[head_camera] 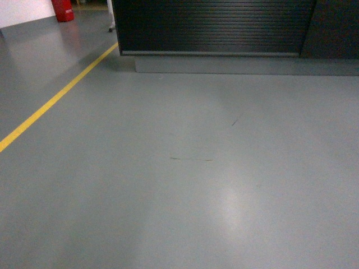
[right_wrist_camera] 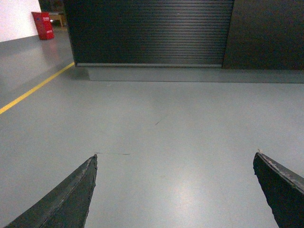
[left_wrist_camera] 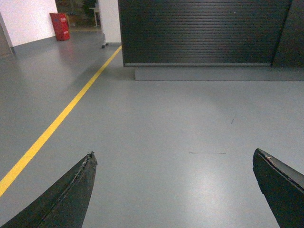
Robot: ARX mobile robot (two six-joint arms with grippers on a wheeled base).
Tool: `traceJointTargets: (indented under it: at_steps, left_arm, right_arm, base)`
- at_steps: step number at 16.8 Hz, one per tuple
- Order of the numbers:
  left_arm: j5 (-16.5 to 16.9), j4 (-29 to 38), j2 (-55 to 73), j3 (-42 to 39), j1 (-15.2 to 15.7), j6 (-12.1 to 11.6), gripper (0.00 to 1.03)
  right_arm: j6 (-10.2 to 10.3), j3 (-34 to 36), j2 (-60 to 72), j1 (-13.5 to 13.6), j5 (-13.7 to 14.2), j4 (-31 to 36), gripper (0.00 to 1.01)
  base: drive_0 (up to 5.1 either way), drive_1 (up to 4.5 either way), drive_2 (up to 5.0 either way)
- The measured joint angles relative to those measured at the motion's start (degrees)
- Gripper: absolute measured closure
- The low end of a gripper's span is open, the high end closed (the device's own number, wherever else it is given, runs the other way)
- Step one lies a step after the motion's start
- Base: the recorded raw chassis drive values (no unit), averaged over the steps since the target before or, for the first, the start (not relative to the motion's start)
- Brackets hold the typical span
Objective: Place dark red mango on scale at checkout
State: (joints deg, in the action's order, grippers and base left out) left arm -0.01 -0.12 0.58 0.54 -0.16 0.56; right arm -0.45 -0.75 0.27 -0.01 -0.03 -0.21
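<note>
1. The left gripper point(left_wrist_camera: 173, 190) is spread wide, its dark fingers point(left_wrist_camera: 66, 197) at the bottom corners of the left wrist view, nothing between them.
2. The right gripper point(right_wrist_camera: 173, 190) is spread just as wide and holds nothing.
3. Grey floor point(head_camera: 185, 179) fills the foreground, with a yellow line point(head_camera: 53, 101) running diagonally on the left.
4. Farther off stands the checkout point(head_camera: 213, 28), showing its ribbed black front; mango and scale are out of sight.
5. A red object point(head_camera: 63, 9) stands far left; its writing is unreadable.

One ribbed black checkout point(head_camera: 213, 25); one yellow floor line point(head_camera: 56, 98); one red container point(head_camera: 63, 9); four gripper fingers point(left_wrist_camera: 66, 194).
</note>
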Motion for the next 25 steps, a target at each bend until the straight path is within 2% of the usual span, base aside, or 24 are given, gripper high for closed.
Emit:
traceJointTargets:
  at_steps: [25]
  left_arm:
    - [0.00,0.09,0.00,0.00,0.00,0.00,0.05]
  right_arm:
    - [0.00,0.00,0.00,0.00,0.00,0.02,0.03]
  base:
    - [0.0,0.00,0.0]
